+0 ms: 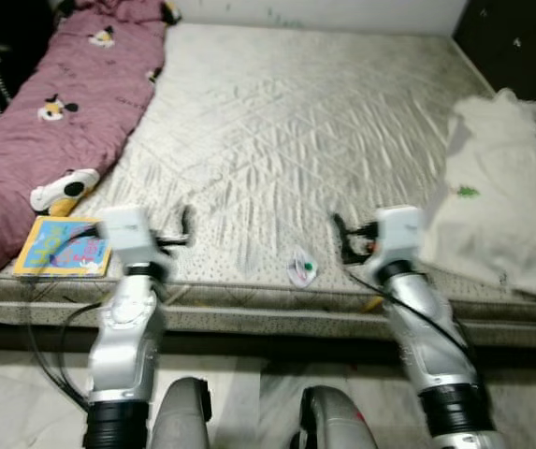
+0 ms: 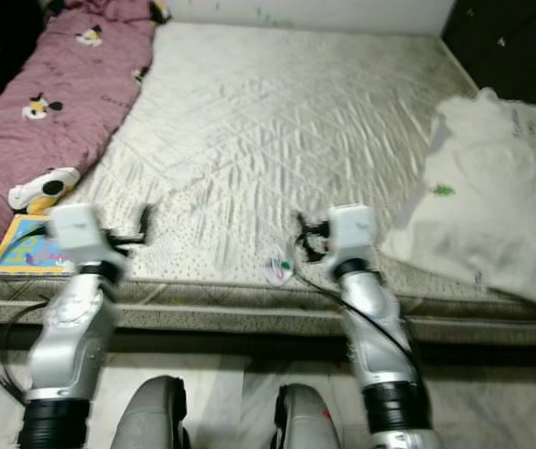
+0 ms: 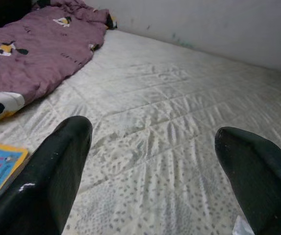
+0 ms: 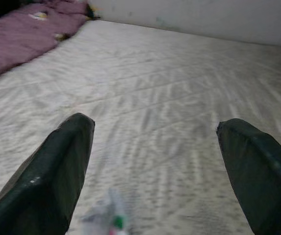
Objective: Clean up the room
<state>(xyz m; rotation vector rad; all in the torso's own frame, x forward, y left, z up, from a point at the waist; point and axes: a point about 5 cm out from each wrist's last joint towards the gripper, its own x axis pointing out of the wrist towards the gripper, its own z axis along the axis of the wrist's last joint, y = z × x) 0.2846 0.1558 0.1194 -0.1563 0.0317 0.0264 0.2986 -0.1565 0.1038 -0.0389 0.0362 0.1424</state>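
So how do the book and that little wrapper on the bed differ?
The book is flat, rectangular and brightly coloured, lying at the bed's left edge beside the purple blanket. The wrapper is much smaller, crumpled, white with a green spot, near the right end effector. Both lie on the mattress near its front edge.

A maroon blanket [image 1: 66, 112] with black, white and orange cartoon figures lies beside a cream quilted mattress [image 1: 286, 131], a yellow-and-blue book [image 1: 62, 248] and white cloth [image 1: 506, 196].
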